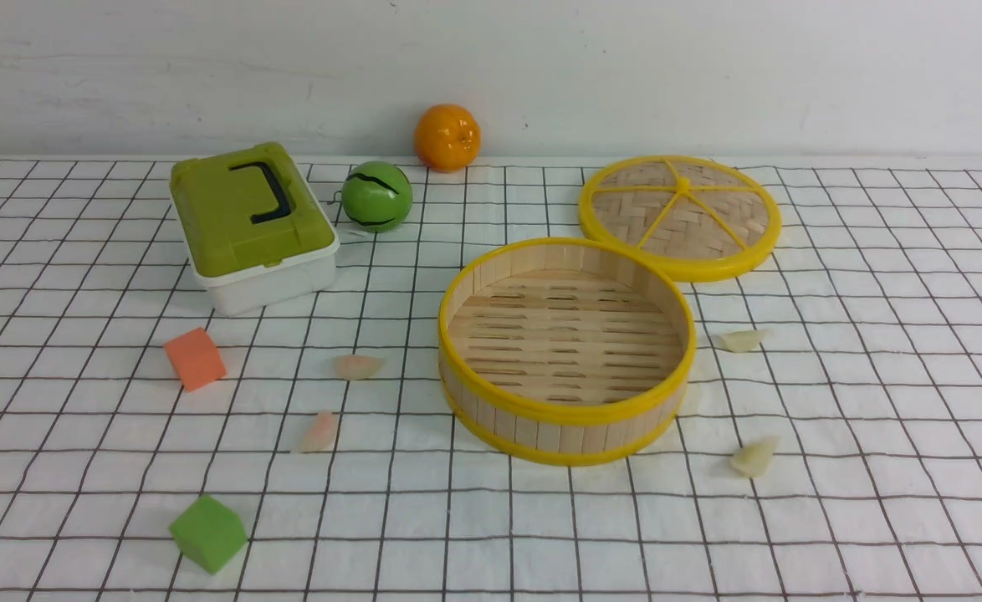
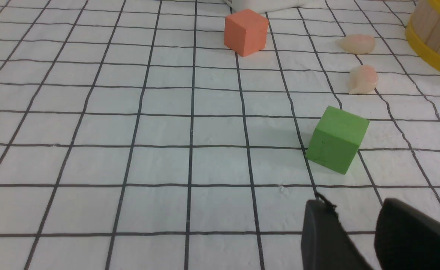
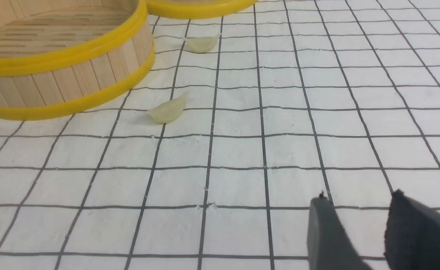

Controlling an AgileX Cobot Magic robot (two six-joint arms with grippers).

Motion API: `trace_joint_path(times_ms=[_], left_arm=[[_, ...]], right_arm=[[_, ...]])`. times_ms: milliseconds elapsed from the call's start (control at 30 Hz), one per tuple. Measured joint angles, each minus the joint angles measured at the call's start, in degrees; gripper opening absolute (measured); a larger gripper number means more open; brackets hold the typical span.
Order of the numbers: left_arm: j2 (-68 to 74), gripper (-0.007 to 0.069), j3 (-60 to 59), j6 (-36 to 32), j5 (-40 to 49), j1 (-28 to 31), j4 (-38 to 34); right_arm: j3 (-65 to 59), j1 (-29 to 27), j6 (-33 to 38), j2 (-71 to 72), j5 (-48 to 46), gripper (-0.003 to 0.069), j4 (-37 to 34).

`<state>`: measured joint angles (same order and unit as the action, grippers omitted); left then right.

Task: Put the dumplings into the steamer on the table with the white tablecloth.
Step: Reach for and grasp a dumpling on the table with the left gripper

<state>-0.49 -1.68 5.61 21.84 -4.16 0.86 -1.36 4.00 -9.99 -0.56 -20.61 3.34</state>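
Left gripper (image 2: 349,204) parted and unladen; right gripper (image 3: 356,198) likewise. Best to straddle each pale dumpling ahead of its nearer gripper, pinch gently across the narrow body, then lift above the rim of the steamer (image 1: 566,436), farther inward, before releasing.

Setting: type of place uncertain. Plain, scuffed white wall (image 1: 541,75) behind a desk (image 1: 901,535) in white, dark-gridded cloth; bamboo steamer (image 1: 566,351) hints at cooking, but room unidentifiable.
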Motion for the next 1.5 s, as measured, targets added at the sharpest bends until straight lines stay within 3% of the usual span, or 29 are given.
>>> trace_joint_path(times_ms=[867, 1133, 1267, 1500], left_arm=[[0.0, 0.0218, 0.0, -0.2, -1.2, 0.0, 0.1], [0.0, 0.0222, 0.0, -0.2, -12.7, 0.0, 0.1], [0.0, 0.0229, 0.0, -0.2, -14.0, 0.0, 0.4], [0.0, 0.0234, 0.0, -0.2, -16.2, 0.0, 1.4]], right_arm=[[0.0, 0.0, 0.0, 0.0, 0.0, 0.0239, 0.0], [0.0, 0.0, 0.0, 0.0, 0.9, 0.0239, 2.4], [-0.3, 0.0, 0.0, 0.0, 6.4, 0.0239, 3.0], [-0.3, 0.0, -0.1, 0.0, 28.9, 0.0239, 3.8]])
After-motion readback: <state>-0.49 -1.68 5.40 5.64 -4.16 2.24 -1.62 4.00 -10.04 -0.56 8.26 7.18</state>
